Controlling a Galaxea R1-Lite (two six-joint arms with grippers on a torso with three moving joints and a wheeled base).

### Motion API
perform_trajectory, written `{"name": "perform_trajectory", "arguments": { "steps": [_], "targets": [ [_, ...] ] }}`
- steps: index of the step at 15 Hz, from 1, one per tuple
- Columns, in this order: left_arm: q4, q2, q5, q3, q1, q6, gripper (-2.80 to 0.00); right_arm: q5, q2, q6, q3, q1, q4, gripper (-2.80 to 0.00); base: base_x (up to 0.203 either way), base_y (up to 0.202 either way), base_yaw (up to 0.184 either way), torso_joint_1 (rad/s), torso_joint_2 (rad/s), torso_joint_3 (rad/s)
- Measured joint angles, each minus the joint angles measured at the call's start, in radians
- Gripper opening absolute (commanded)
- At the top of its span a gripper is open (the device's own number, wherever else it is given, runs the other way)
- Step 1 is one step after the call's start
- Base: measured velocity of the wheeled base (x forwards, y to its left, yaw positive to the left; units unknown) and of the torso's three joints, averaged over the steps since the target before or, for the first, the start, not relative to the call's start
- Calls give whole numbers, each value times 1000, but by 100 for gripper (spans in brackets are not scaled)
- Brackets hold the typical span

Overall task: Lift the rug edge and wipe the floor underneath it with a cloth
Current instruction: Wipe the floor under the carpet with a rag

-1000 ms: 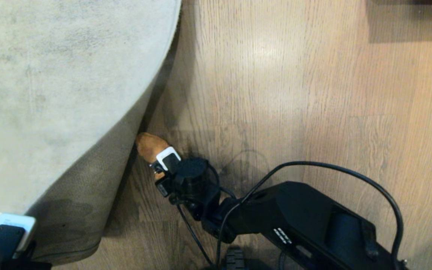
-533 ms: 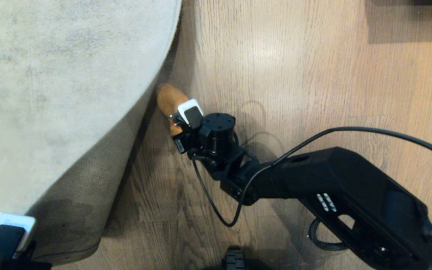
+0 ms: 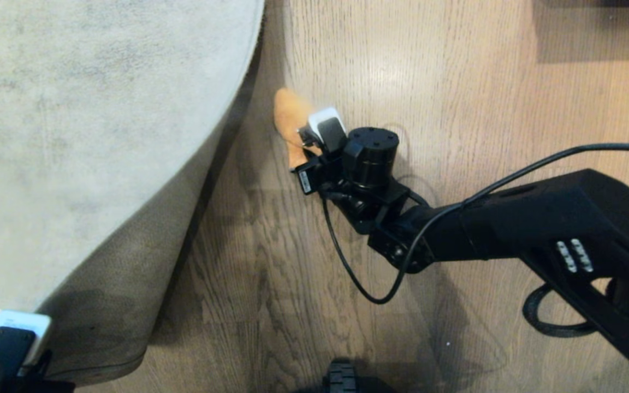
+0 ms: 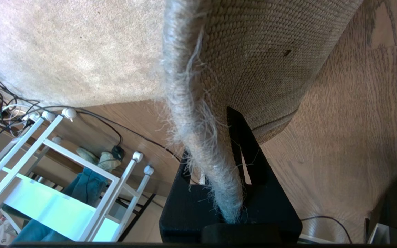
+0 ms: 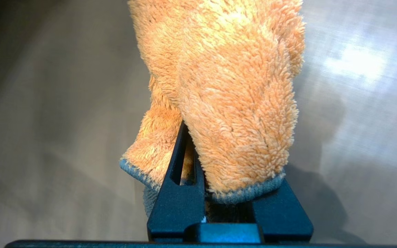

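Fluffy orange cloth (image 3: 288,117) beside lifted rug edge (image 3: 205,180).

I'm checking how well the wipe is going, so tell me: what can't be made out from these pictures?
- Head view: the floor under the cloth and right gripper is covered by them, so its state there is unknown.
- Head view: floor beneath the lifted rug edge lies in its shadow.
- Head view: the left gripper is cut off by the corner.
- Right wrist view: the floor is blurred; its cleanness cannot be judged.

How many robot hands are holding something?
2. The left gripper, at the near left, pinches the lifted rug edge. The right gripper holds the cloth above the floor.
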Motion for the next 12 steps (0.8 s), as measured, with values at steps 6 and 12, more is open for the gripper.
{"name": "perform_trajectory", "arguments": {
  "steps": [6,12],
  "targets": [
    [0,-4,-2,0,0,0,-280,6,-182,-1,295,-67,-47,-280,0,0,0,0,0,0],
    [0,-4,-2,0,0,1,-280,50,-308,0,643,-209,-212,-280,0,0,0,0,0,0]
  ]
}}
